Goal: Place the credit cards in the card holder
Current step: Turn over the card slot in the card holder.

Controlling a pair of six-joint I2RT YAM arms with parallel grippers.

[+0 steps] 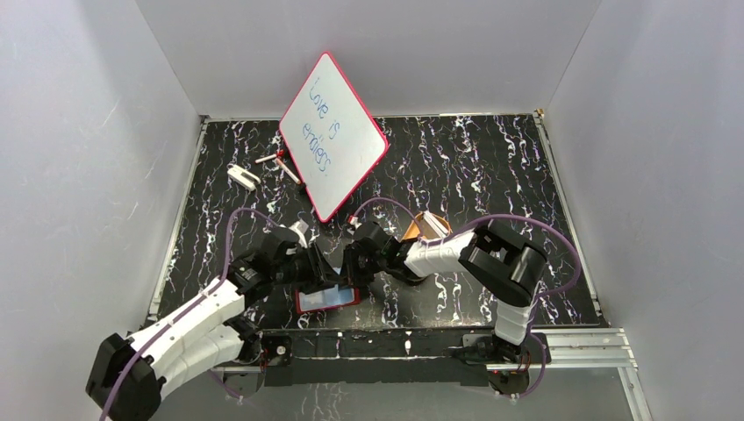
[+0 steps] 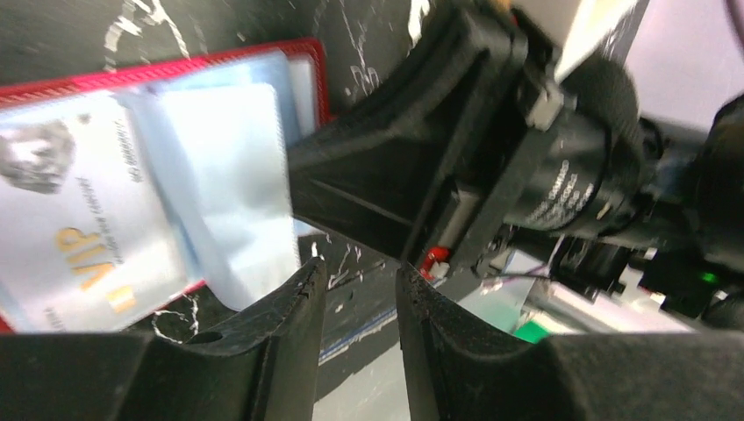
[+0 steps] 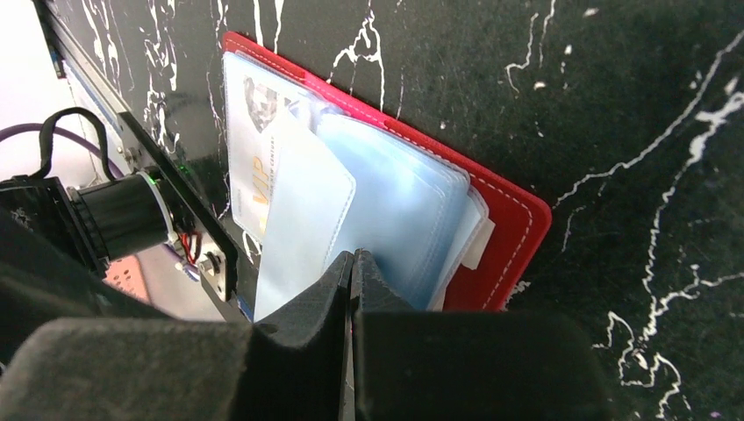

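Observation:
The card holder (image 1: 327, 300) lies open on the black marbled table near the front edge, red cover (image 3: 509, 228) down and bluish clear sleeves (image 3: 404, 210) fanned upward. A whitish credit card printed "VIP" (image 3: 253, 167) sits inside a sleeve on the side away from the cover's free edge, and shows again as the VIP card (image 2: 79, 237) in the left wrist view. My right gripper (image 3: 353, 257) is shut, its tips pinched on the edge of a lifted sleeve. My left gripper (image 2: 360, 272) hovers just beside the holder (image 2: 175, 66), open, with only table showing between its fingers.
A red-framed whiteboard (image 1: 333, 136) stands tilted at the back centre. Markers (image 1: 281, 162) and a small white object (image 1: 243, 175) lie to its left. An orange-tan tray (image 1: 425, 228) sits behind the right forearm. Both grippers crowd together over the holder (image 1: 346, 263).

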